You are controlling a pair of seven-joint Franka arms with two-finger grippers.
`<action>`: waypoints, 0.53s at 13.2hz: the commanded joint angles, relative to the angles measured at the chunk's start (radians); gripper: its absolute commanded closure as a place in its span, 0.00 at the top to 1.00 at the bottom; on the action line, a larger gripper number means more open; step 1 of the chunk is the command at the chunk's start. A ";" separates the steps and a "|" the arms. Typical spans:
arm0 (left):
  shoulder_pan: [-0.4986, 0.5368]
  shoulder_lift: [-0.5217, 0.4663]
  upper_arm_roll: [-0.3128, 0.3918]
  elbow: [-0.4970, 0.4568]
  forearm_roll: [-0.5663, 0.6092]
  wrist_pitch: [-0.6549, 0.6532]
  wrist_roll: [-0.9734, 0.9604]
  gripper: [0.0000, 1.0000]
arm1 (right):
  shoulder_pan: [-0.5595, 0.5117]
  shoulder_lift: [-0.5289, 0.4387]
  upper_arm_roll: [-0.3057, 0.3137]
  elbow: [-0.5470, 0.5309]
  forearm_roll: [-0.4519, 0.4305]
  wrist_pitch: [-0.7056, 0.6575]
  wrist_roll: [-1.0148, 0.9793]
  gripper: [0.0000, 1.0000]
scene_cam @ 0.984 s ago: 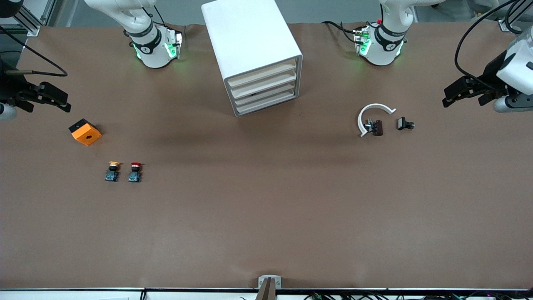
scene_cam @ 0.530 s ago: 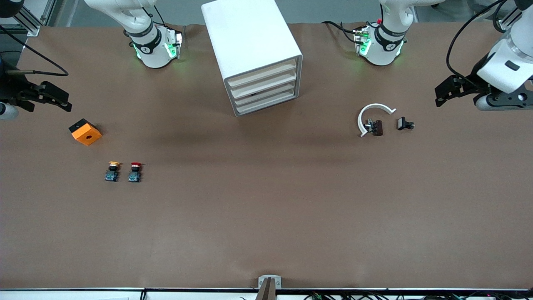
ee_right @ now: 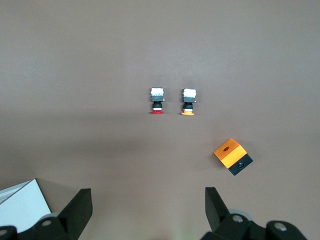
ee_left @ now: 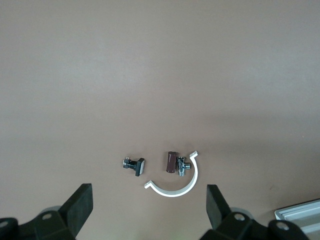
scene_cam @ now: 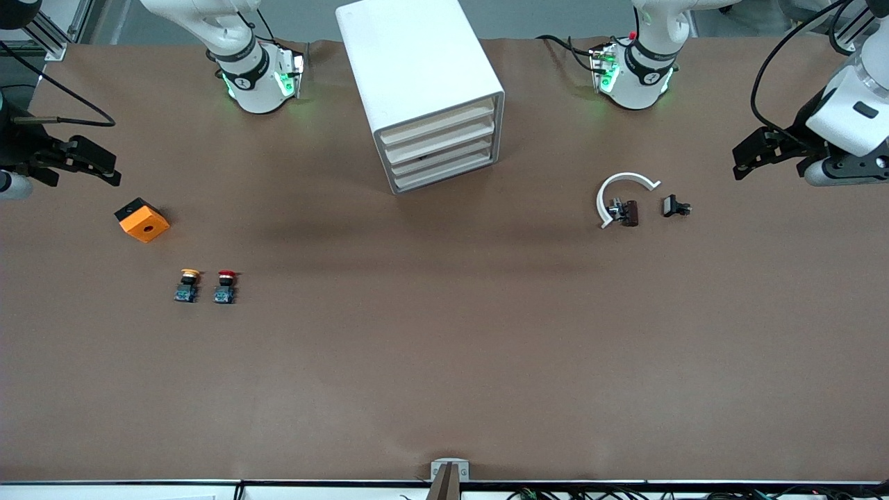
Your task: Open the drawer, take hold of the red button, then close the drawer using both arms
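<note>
**Both arms parked at table ends, drawers all shut, button untouched**

- Left gripper (scene_cam: 746, 156): up in the air over the left arm's end of the table, fingers (ee_left: 80, 207) spread wide, nothing between them.
- Right gripper (scene_cam: 104, 170): up over the right arm's end of the table, high and off to the side of the orange cube with a hole (scene_cam: 142, 219). Fingers (ee_right: 77, 210) wide apart, empty.
- Small push button with red mushroom cap, black body and blue base (scene_cam: 225, 286): lying on the brown table (scene_cam: 444, 347), toward the right arm's end, nearer the front camera than the orange cube. Just beside it, not touching, the like button with yellow-orange cap (scene_cam: 187, 285), farther toward the right arm's end. Both also visible in right wrist view: red (ee_right: 157, 100), yellow-orange (ee_right: 188, 101), cube (ee_right: 232, 156).
- White four-drawer cabinet (scene_cam: 424, 90): between the two arm bases, set at an angle, all four drawer fronts flush.
- Toward the left arm's end: white curved plastic clip (scene_cam: 618, 191) with a small brown-and-metal part (scene_cam: 624, 212) inside its arc, and a small black part (scene_cam: 674, 206) near it, apart. Same trio in left wrist view: clip (ee_left: 175, 189), brown part (ee_left: 174, 163), black part (ee_left: 135, 165).
</note>
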 commanded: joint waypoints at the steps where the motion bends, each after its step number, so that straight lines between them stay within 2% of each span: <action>1: 0.009 0.004 -0.009 0.016 0.005 0.002 0.007 1.00 | 0.001 -0.013 0.003 -0.010 -0.007 -0.004 -0.006 1.00; 7: 0.010 0.009 -0.007 0.019 0.003 0.002 0.007 1.00 | 0.001 -0.013 0.003 -0.010 -0.007 -0.004 -0.006 1.00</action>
